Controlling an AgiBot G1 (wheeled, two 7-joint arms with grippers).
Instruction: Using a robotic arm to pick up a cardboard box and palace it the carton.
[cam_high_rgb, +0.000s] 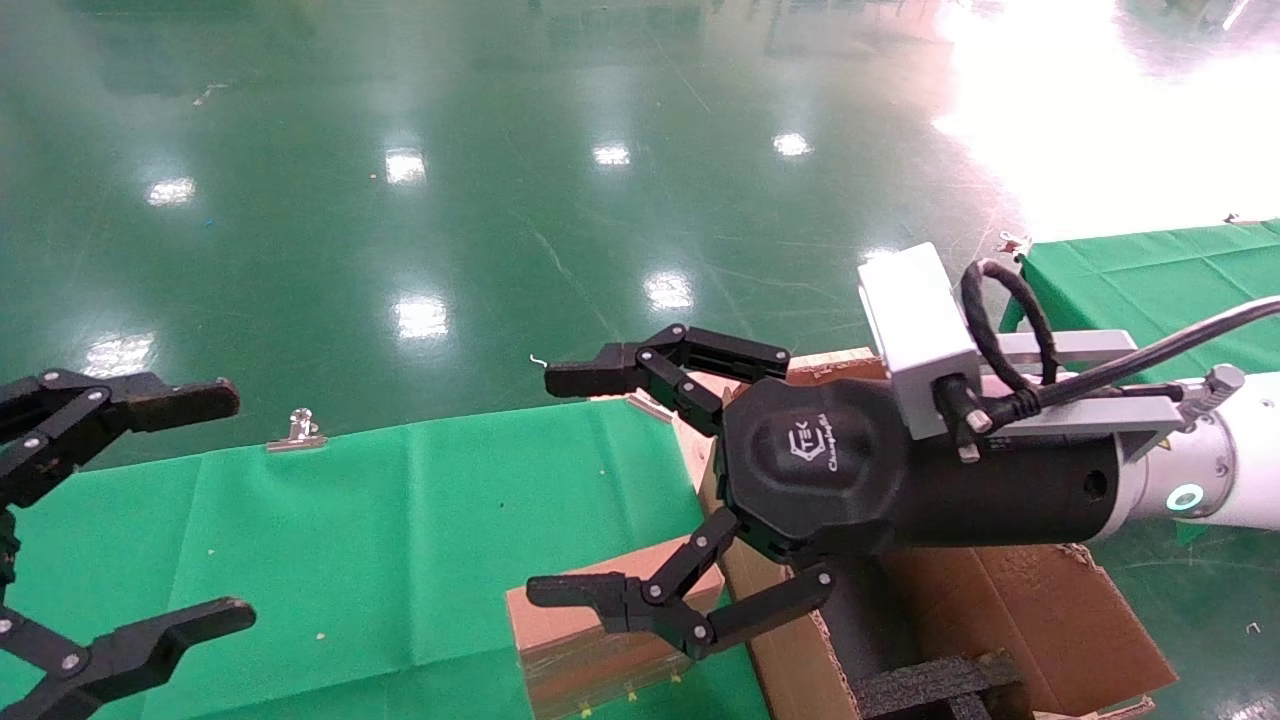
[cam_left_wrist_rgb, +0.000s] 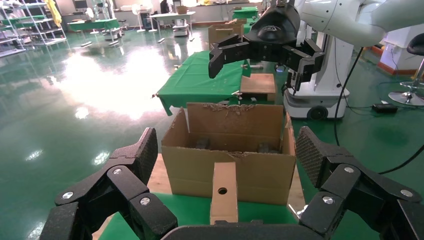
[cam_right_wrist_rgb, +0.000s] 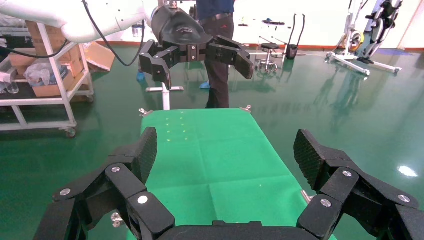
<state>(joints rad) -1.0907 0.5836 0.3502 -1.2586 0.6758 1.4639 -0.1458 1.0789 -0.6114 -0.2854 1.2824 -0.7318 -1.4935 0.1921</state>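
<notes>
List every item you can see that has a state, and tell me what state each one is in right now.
Right tool: open, empty, raised above the box.
Left tool: open, empty, held over the table's left end.
Cardboard box: standing on edge on the green table, beside the carton, not gripped.
Carton: open at the top, flaps torn, black foam blocks inside.

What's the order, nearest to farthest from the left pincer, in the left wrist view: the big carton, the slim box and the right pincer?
1. Slim box, upright between the open left pincer's fingers.
2. Right pincer, open, raised above the slim box.
3. Big carton, just behind the slim box.
</notes>
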